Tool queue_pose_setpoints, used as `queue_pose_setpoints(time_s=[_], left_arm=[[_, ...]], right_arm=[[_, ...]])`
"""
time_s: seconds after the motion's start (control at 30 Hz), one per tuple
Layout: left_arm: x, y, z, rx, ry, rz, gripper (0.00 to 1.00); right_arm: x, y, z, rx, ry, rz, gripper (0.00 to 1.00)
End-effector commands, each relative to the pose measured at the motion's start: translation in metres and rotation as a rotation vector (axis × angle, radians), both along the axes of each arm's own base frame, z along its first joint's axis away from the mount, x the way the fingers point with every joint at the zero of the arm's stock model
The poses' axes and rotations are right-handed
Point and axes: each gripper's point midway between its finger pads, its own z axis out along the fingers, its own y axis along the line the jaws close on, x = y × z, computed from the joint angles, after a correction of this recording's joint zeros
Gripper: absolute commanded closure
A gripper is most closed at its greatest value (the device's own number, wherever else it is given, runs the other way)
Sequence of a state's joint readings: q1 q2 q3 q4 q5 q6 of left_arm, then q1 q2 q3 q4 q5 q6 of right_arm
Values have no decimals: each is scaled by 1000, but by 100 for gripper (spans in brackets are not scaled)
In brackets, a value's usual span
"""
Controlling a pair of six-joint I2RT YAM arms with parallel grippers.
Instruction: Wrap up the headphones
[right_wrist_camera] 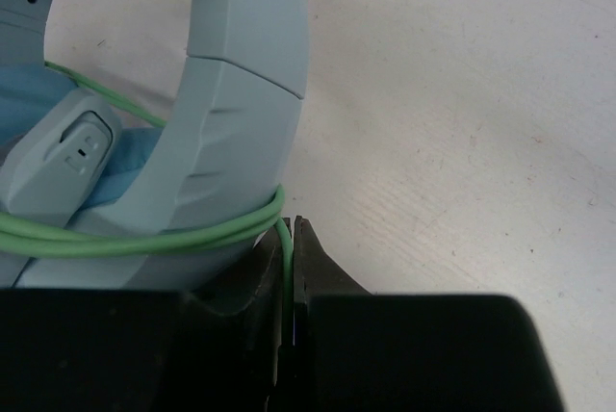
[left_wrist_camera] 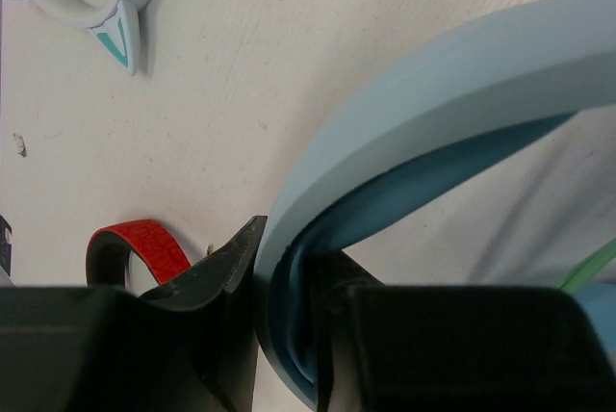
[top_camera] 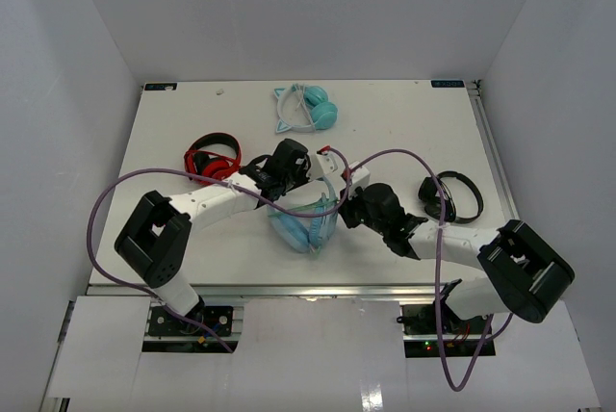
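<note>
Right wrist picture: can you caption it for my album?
Jaws pinch the green cable wound around the light-blue headphones.

My right gripper (right_wrist_camera: 292, 239) looks like matt black plastic. The headphones (right_wrist_camera: 241, 94) are smooth matt plastic, the cable (right_wrist_camera: 144, 239) is faintly glossy, and the table (right_wrist_camera: 462, 142) is matt and finely grained.

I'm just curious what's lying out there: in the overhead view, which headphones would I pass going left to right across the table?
red-and-black headphones → light-blue headphones → black headphones. The teal cat-ear pair sits straight behind the light-blue ones, so it has no clear place in the order.
</note>
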State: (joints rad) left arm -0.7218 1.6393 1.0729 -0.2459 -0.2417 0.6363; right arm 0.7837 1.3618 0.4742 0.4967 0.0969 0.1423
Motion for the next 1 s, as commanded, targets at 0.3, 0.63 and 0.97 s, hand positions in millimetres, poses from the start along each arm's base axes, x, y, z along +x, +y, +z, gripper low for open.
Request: queue_pose_setpoints(time_s=[0.3, 0.63, 0.97], left_arm=[[11, -3, -29, 38, 77, 7, 55], [20, -12, -14, -97, 85, 29, 25], [22, -17, 6, -189, 68, 27, 6]], right_arm=[[14, 4, -10, 50, -21, -16, 92], [18, 7, -10, 67, 0, 0, 92], [23, 15, -18, 84, 55, 32, 92]])
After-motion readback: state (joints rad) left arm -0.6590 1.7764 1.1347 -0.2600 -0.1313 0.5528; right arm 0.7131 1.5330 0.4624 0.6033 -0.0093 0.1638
